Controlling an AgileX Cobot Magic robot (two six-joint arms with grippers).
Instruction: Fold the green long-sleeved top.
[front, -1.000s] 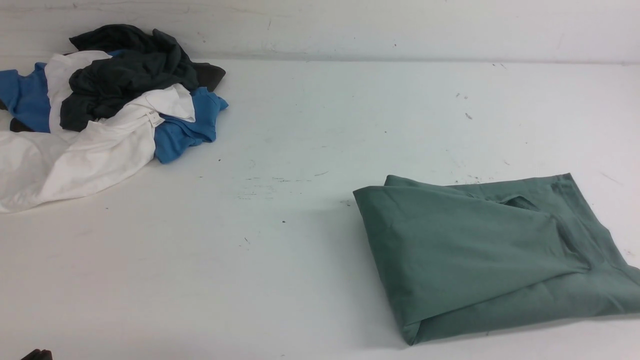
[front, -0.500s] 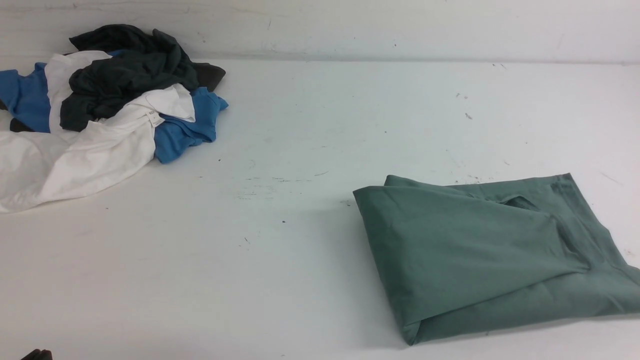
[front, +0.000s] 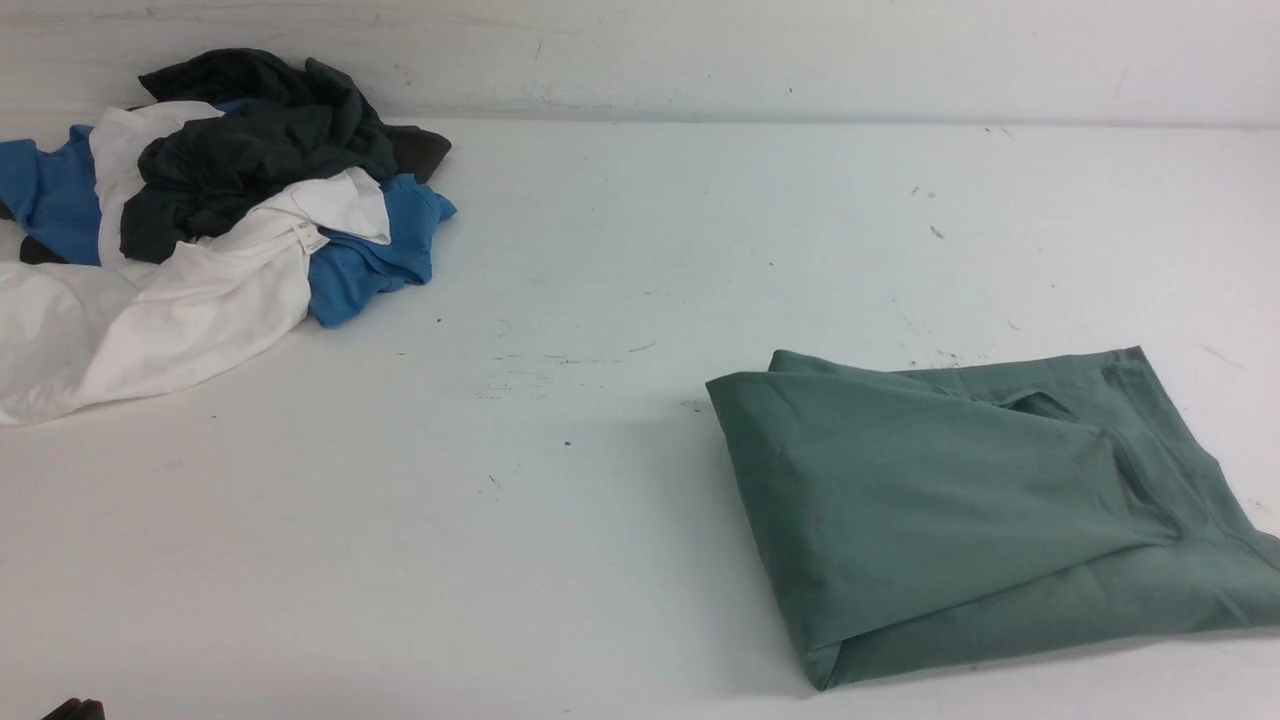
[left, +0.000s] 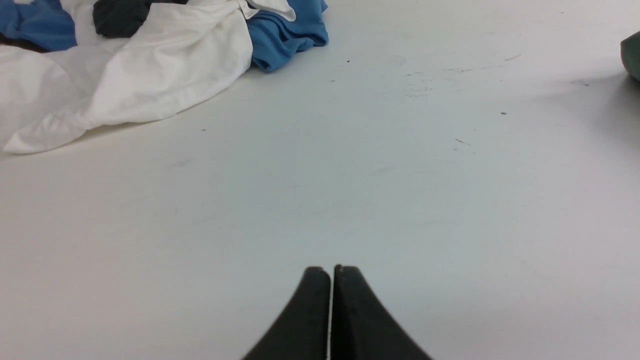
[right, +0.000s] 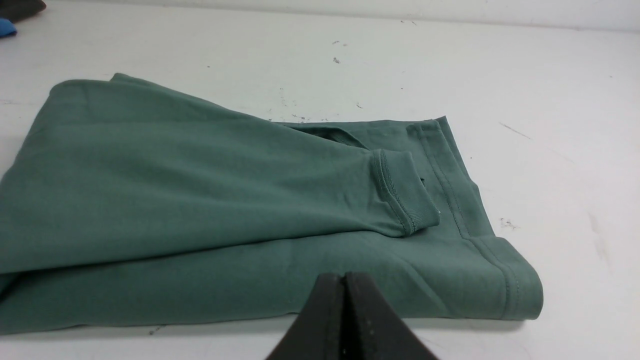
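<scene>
1. Green top (front: 990, 510) lies on the table (front: 620, 500), robot's right side, near the front edge. Already folded into a squat, roughly rectangular packet, one cuffed sleeve (right: 400, 192) laid over the top layer.
2. Key relation: the packet sits just ahead of the right gripper (right: 345, 276); in the right wrist view the gripper tips hang at the packet's near fold, above it or just short, can't tell which, not touching as far as I can see. Packet's long axis runs approx left-right across the table, slightly skewed, near corner pointing toward the robot.
3. Right gripper: jaws pressed together, holding nothing.
4. Left gripper (left: 330, 270): also closed & empty, over bare table; the top shows only as a sliver (left: 631, 52) at that view's edge, well apart. So right arm is much the nearer.
5. Judgement: folding looks about done. If any move is left, it'd be a tidy-up of the loose sleeve or one last fold along the long axis, and that'd fall to the right arm, which would need to open first.
6. Surface: white table, matte, scuffed w/ small dark specks; cloth should slide on it easily, I'd guess.
7. Room: plain white wall (front: 700, 50) behind. Far left, a heap of other clothes (front: 200, 220), blue, white, dark grey, well apart from the top.
</scene>
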